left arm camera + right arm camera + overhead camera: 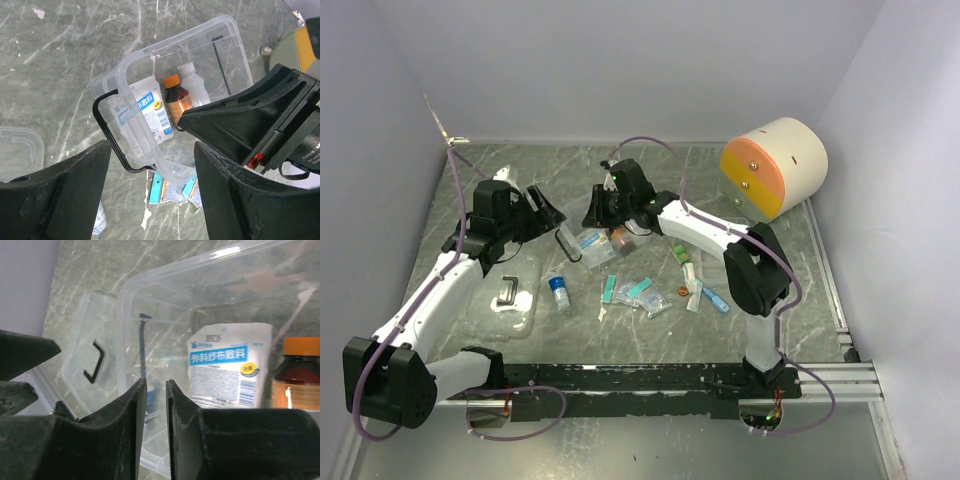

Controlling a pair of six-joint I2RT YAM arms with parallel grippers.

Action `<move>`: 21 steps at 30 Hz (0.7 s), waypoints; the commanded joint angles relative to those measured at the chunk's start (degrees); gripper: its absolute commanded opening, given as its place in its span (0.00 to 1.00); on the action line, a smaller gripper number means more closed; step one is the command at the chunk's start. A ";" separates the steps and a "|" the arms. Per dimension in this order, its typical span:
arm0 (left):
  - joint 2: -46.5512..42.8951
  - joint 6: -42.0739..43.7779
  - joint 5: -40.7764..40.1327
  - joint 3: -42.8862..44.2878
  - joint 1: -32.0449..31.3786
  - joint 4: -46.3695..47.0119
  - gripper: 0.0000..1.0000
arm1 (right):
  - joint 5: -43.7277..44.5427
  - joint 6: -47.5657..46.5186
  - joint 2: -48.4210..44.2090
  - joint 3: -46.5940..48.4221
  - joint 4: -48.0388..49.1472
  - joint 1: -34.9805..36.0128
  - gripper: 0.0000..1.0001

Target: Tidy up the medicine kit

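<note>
**Inspector:** Report the arms.

**Assessor:** The left arm slants from its near-left base toward the table's centre. The left gripper (550,213) hangs above the left side of the medicine kit (121,85), fingers spread wide, holding nothing. The right arm is bent high at the elbow, forearm stretched leftward. The right gripper (596,216) points down at the kit's far side. Its jaws stand slightly apart with a narrow slit between them, and nothing is seen clamped.

**Inspector:** Location and condition of the kit?

**Assessor:** It sits mid-table (650,345), between the two grippers, uncovered. Its lid (525,312) lies flat and apart, to the near left beside the left forearm. Inside, side by side, are a white sachet (150,112) with blue print, a brown bottle (176,100) with an orange cap, and a white bottle (194,85). A black wire handle (107,132) hangs at one end.

**Inspector:** Obstructions?

**Assessor:** In the left wrist view the right gripper's body covers one corner of the kit. Loose packets (642,291) and a small blue-capped bottle (558,290) lie on the kit's near side. A cream cylinder (790,160) with an orange face sits at the far right, well apart.
</note>
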 commanded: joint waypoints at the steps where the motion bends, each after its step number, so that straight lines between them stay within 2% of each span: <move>1: -0.90 0.97 -1.05 1.19 0.80 -0.48 0.78 | 7.72 -8.34 2.49 5.31 -7.30 0.06 0.25; 5: -1.55 0.88 -2.69 1.11 0.87 -1.61 0.78 | 15.89 -14.85 8.30 11.42 -13.20 0.82 0.28; 8: -2.48 0.79 -5.03 1.08 0.95 -2.59 0.78 | 20.03 -17.25 11.13 13.79 -14.17 2.04 0.30; 21: -3.21 0.75 -6.52 1.00 1.34 -3.46 0.78 | 25.94 -19.19 18.38 17.77 -15.38 5.53 0.32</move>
